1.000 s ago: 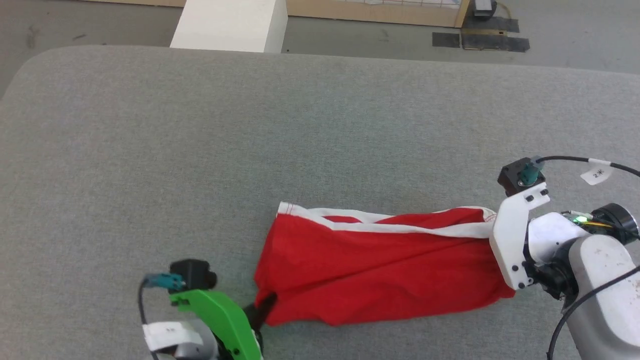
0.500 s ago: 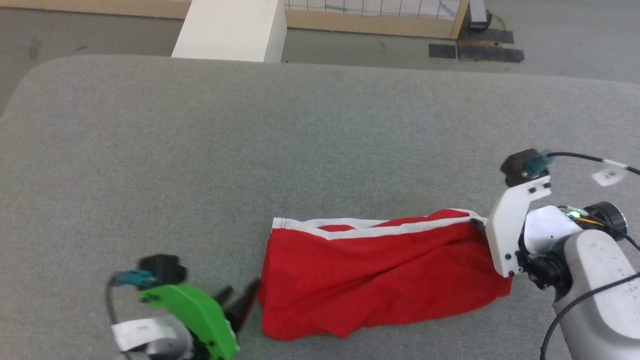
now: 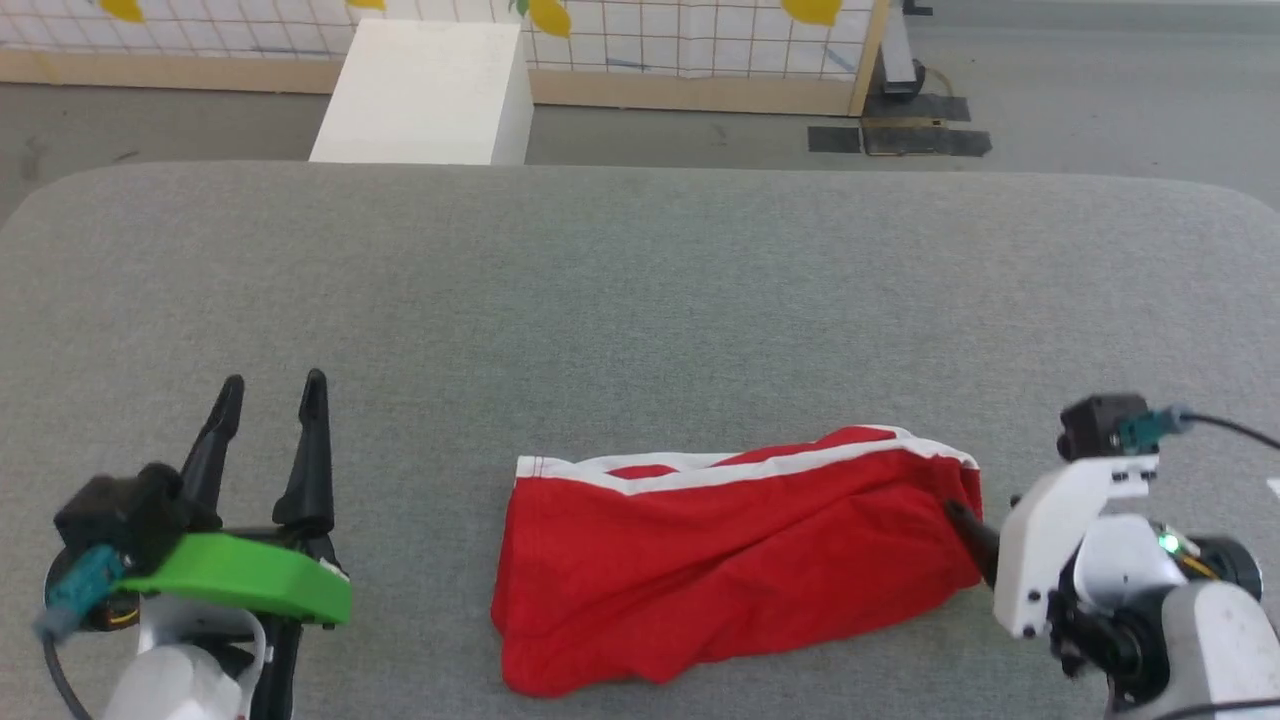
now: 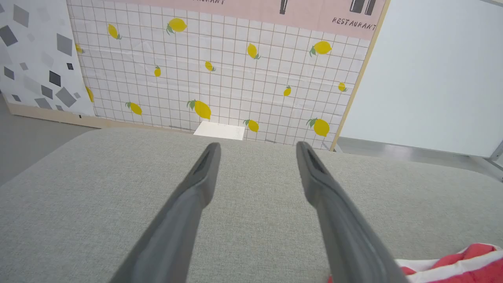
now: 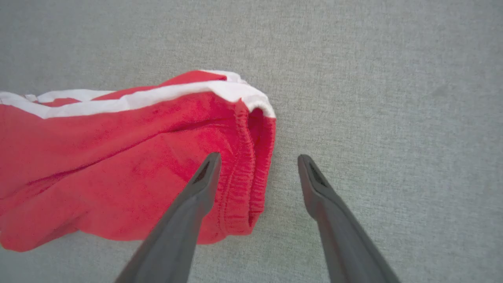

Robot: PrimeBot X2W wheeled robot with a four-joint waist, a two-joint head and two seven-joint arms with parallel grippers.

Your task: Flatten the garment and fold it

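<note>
The garment (image 3: 730,570) is bright red with a white trim band along its far edge. It lies rumpled in a wide strip on the grey cloth table (image 3: 640,280), near the front edge. My left gripper (image 3: 272,385) stands open well to the garment's left, holding nothing, with its fingers pointing away from me. Its wrist view has the open left gripper (image 4: 257,145) over bare cloth and a corner of the garment (image 4: 467,259) at the lower right. My right gripper (image 5: 258,158) hangs open over the garment (image 5: 118,169) at its gathered right end, gripping nothing. One right finger (image 3: 968,528) hovers above that end.
Beyond the table's far edge stands a white box (image 3: 420,95) on the floor. Behind it is a gridded wall panel (image 3: 650,30) with lemon prints. Bare table stretches behind the garment and to both sides.
Both grippers have opened and let go of the garment, which has settled flat. My left arm has pulled away to the left and turned its fingers forward. The head camera has tilted up.
</note>
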